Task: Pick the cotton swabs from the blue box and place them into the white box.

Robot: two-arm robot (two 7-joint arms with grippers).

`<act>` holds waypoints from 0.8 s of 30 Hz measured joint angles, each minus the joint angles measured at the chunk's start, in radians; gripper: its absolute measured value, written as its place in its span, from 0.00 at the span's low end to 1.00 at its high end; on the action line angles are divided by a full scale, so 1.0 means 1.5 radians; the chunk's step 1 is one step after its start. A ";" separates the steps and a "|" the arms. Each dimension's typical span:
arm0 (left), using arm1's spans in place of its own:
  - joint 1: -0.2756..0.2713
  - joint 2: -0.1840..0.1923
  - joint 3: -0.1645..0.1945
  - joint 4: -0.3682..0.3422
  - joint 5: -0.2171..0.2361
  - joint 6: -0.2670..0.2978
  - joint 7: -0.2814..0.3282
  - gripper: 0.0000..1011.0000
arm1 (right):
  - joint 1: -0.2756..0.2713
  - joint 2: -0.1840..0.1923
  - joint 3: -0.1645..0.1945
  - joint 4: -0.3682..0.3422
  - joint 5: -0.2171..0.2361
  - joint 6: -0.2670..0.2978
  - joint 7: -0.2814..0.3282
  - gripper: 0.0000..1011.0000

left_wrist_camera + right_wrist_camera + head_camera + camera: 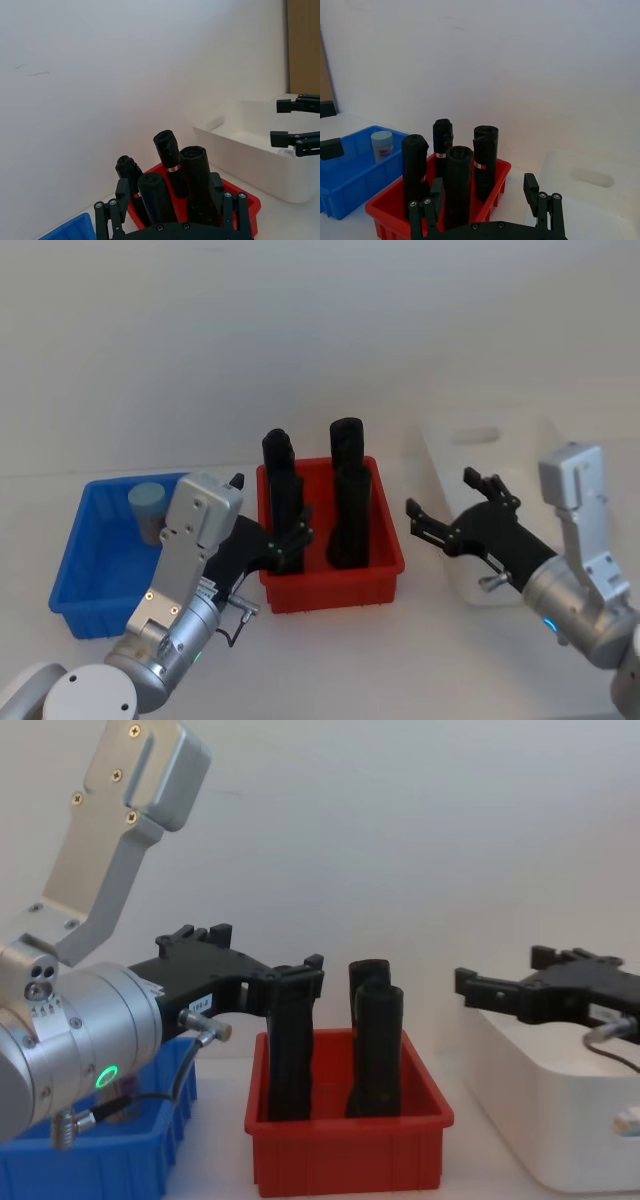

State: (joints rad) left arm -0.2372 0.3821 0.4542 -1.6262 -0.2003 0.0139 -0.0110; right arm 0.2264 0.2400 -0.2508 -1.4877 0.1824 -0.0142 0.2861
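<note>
- A swab tub [148, 505] stood upright at the back of the blue box [105, 575]. The white box [475, 435] lay to the right of the red bin [330, 590].
- The tub looked light, rigid and smooth. It would probably be best pinched across its body, below the lid.
- The left gripper [292, 540] hung wide and empty by the red bin. The right gripper [445, 508] was wide and empty at the white box.

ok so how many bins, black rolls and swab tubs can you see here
bins: 3 (blue bin, red bin, white bin)
black rolls: 4, all in the red bin
swab tubs: 1, in the blue bin
total: 8
</note>
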 joint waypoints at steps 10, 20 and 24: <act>0.000 0.000 0.000 0.000 0.000 0.000 0.000 0.99 | 0.089 -0.038 -0.013 0.122 -0.043 -0.027 0.050 0.99; 0.000 0.000 0.000 0.000 0.000 0.000 0.000 0.99 | 0.172 -0.075 -0.028 0.258 -0.070 -0.064 0.099 0.99; 0.000 0.000 0.000 0.000 0.000 0.000 0.000 0.99 | 0.204 -0.090 -0.034 0.312 -0.078 -0.081 0.113 0.99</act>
State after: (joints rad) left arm -0.2372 0.3821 0.4543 -1.6262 -0.2003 0.0138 -0.0109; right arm 0.5323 0.1047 -0.3024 -1.0200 0.0652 -0.1356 0.4564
